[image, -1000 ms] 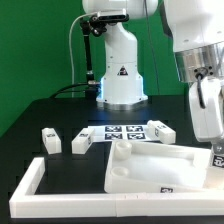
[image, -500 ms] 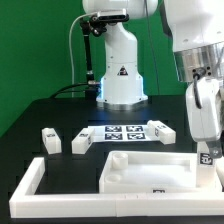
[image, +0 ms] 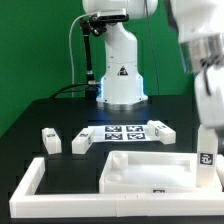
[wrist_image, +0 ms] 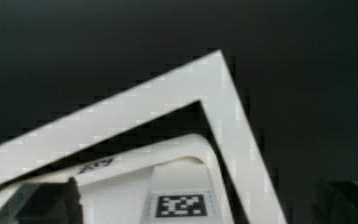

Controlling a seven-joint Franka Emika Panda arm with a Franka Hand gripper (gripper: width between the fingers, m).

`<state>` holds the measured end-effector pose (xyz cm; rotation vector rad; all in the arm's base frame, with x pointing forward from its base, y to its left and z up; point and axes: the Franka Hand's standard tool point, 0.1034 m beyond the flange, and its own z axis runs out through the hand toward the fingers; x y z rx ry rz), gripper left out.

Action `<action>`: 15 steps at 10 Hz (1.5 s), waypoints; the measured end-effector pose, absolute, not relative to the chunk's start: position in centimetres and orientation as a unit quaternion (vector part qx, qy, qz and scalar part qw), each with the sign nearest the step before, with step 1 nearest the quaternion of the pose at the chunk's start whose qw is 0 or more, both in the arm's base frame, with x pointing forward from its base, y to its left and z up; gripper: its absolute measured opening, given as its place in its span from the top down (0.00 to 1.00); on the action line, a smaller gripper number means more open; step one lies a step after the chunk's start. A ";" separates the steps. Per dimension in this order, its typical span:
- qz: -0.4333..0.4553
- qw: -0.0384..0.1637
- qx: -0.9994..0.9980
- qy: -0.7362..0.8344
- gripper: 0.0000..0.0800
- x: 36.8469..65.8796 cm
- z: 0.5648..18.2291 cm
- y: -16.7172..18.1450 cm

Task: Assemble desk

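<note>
- gripper (image: 207,160) hangs at the exterior view's right edge, half cut off. In the wrist view its fingers (wrist_image: 37,203) are just dark blurs, set wide apart and holding nothing
- tabletop (image: 150,172) lies flat, with its tagged corner between those fingers. Can't tell if it touches them
- border rail (wrist_image: 220,90) wraps right behind that corner
- further off, two legs (image: 50,140) sit left of the marker board (image: 120,132), and a third sits at its right end

Claw (image: 207,160) cut off by the exterior view's right edge, above the tabletop's (image: 150,170) end there. Wrist view blurred: tag (wrist_image: 181,205) pattern unreadable, fingers (wrist_image: 43,202) cropped.
</note>
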<state>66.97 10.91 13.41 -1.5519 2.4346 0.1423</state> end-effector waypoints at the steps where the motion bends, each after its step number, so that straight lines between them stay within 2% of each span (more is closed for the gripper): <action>1: 0.048 0.131 -0.533 0.834 0.19 66.9 14.4 11.1; 7: 0.048 0.129 -0.535 0.834 0.19 66.8 14.1 11.1; 8: 0.045 0.135 -0.540 0.829 0.19 66.6 14.8 11.7; 10: 0.051 0.133 -0.574 0.806 0.19 64.1 15.7 14.1; 11: 0.054 0.128 -0.605 0.784 0.19 63.8 15.7 14.1; 15: 0.029 0.137 -0.723 0.677 0.19 63.7 15.6 14.1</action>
